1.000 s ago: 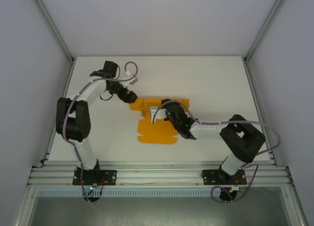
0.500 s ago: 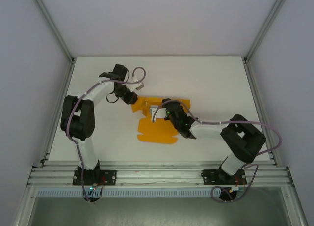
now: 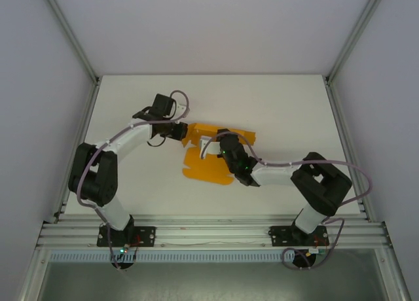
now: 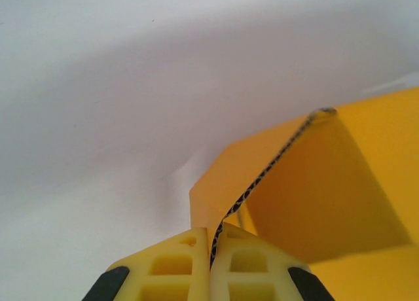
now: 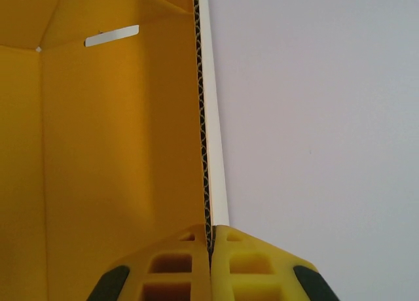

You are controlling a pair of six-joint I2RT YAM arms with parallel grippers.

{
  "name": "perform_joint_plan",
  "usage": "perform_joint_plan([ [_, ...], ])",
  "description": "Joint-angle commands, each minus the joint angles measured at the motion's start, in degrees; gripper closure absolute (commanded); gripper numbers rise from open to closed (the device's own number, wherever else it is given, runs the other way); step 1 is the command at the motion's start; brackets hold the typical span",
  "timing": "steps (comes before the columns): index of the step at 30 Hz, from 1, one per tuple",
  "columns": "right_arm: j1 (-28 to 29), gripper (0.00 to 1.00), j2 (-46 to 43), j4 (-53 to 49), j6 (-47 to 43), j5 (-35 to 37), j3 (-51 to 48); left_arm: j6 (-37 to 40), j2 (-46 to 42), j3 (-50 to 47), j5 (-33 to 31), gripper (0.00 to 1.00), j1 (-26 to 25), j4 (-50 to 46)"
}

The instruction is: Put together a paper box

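**Position.** The paper box lay on the white table, left of centre and between the two arms. It was only partly formed. Its far portion was raised, while the near flap lay flat on the table, pointing toward the near edge.

**Left claw**. It was clenched on the far-left corner of the box. In the left wrist view, the cut edge of a card panel ran straight in between the closed fingers.

**Right claw**. It was clenched on a raised panel at the box's far side. In the right wrist view, the panel's edge entered the closed fingers from above. A narrow slot showed in the panel at the far end.

**Assessment.** The step in hand appeared to be standing the side panels upright along their creases. To do it well:

- Both claws should turn together, each swinging about its own fold line rather than pulling outward, since thin card would tear or buckle at the pinch.
- The base should be kept down on the table, as a lift on one side could drag the whole sheet.
- The slot should be left unobstructed, as it likely receives a tab.
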Motion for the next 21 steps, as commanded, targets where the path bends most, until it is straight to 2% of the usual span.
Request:
perform_joint_plan([
  [1, 1.6, 1.00, 1.2, 2.2, 3.9, -2.1, -1.0, -6.1, -3.2, -1.3, 2.9, 1.00, -2.2, 6.3],
  [3, 1.7, 1.00, 2.0, 3.3, 4.8, -1.2, -1.5, -8.3, -4.5, -3.2, 1.6, 1.00, -3.6, 7.7],
  [7, 2.4, 1.00, 3.7, 3.7, 5.5, -0.2, -1.7, -13.7, -5.8, -6.4, 5.3, 1.00, -5.3, 11.3],
  [12, 3.1, 1.00, 4.7, 4.4, 6.0, 0.6, -2.4, -16.7, -6.1, -8.4, 1.5, 1.00, -6.4, 13.2],
  [15, 3.2, 1.00, 4.1, 4.1, 7.0, 0.3, -3.3, -16.1, -5.3, -10.1, 0.8, 1.00, -7.7, 16.2],
  [19, 3.1, 1.00, 2.9, 3.1, 6.7, -0.4, -5.1, -13.5, -4.0, -10.0, -4.6, 1.00, -8.7, 12.5],
  [21, 3.1, 1.00, 2.2, 1.9, 6.6, -0.8, -5.7, -12.8, -3.9, -10.4, -6.5, 0.96, -8.7, 10.8],
])
